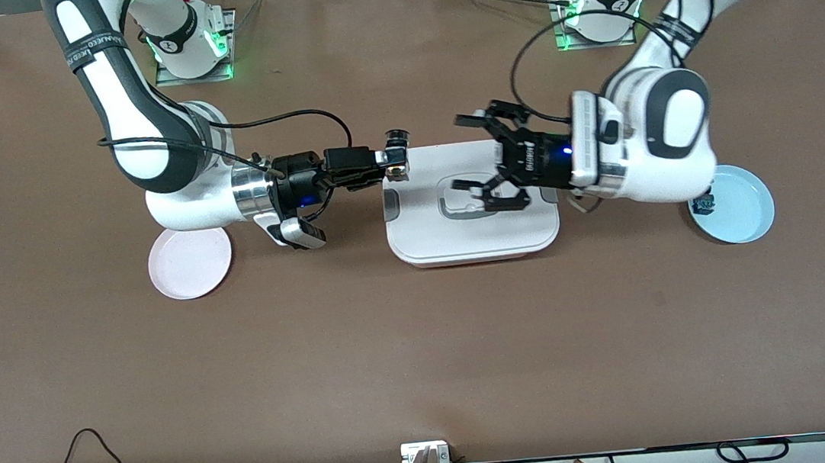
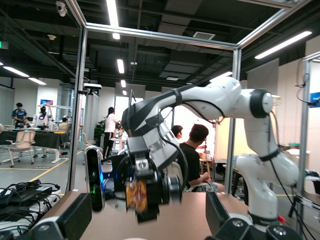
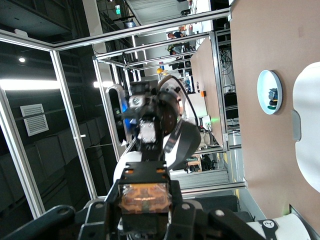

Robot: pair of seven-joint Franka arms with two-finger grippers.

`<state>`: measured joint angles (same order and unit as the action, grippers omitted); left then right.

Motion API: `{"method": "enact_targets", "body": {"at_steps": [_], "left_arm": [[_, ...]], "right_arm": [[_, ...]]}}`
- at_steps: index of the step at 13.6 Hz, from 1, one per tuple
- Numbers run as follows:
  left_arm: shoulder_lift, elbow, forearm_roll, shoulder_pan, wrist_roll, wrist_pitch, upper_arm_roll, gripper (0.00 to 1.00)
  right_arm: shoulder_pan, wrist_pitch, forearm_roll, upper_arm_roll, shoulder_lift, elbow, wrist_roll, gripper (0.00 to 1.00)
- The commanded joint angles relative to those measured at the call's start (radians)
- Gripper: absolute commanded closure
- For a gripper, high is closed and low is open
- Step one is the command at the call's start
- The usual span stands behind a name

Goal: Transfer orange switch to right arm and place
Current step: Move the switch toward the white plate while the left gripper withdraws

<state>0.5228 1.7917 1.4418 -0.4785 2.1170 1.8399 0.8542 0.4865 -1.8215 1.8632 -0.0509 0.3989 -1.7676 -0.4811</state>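
The table (image 1: 425, 353) carries a white lidded box (image 1: 474, 244) at its middle, a pink plate (image 1: 191, 274) toward the right arm's end and a blue plate (image 1: 744, 216) toward the left arm's end, where a small blue-green switch (image 1: 702, 202) lies.

Both arms reach level over the box, wrists facing, which suits a mid-air handover. The right gripper (image 1: 394, 165) hangs over the box's edge at the right arm's end, its slim fingers clamped together on the orange switch (image 3: 145, 196).

The left gripper (image 1: 480, 163) is over the lid, its claw spread apart and empty; I judge the handover done.

The switch's orange face points toward the left gripper; its long axis I cannot tell.
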Motion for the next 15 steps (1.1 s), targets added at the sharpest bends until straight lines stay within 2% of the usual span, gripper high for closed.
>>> {"method": "enact_targets", "body": {"at_steps": [1, 4, 7, 10, 12, 13, 15], "left_arm": [[0.006, 0.008, -0.114, -0.118, 0.034, -0.117, -0.006, 0.00], [0.002, -0.026, -0.366, -0.291, 0.035, -0.200, -0.004, 0.00], [0.025, -0.196, -0.733, -0.387, 0.031, -0.307, -0.013, 0.00], [0.069, -0.372, -0.949, -0.404, 0.031, -0.332, -0.040, 0.00], [0.068, -0.470, -1.142, -0.396, 0.026, -0.335, -0.050, 0.00], [0.066, -0.541, -1.290, -0.373, 0.021, -0.326, -0.050, 0.00], [0.066, -0.677, -1.498, -0.309, 0.005, -0.289, -0.050, 0.00]], "right_arm": [[-0.014, -0.002, 0.008, -0.006, -0.015, -0.007, -0.010, 1.00], [-0.054, 0.004, -0.030, -0.006, -0.026, -0.013, -0.010, 1.00], [-0.100, 0.004, -0.045, -0.006, -0.035, -0.013, -0.010, 1.00], [-0.161, 0.008, -0.134, -0.006, -0.046, -0.013, -0.008, 1.00], [-0.204, 0.027, -0.197, -0.007, -0.048, -0.015, -0.002, 1.00], [-0.226, 0.043, -0.244, -0.007, -0.048, -0.015, -0.002, 1.00], [-0.275, 0.089, -0.414, -0.007, -0.060, -0.015, -0.002, 1.00]]}}
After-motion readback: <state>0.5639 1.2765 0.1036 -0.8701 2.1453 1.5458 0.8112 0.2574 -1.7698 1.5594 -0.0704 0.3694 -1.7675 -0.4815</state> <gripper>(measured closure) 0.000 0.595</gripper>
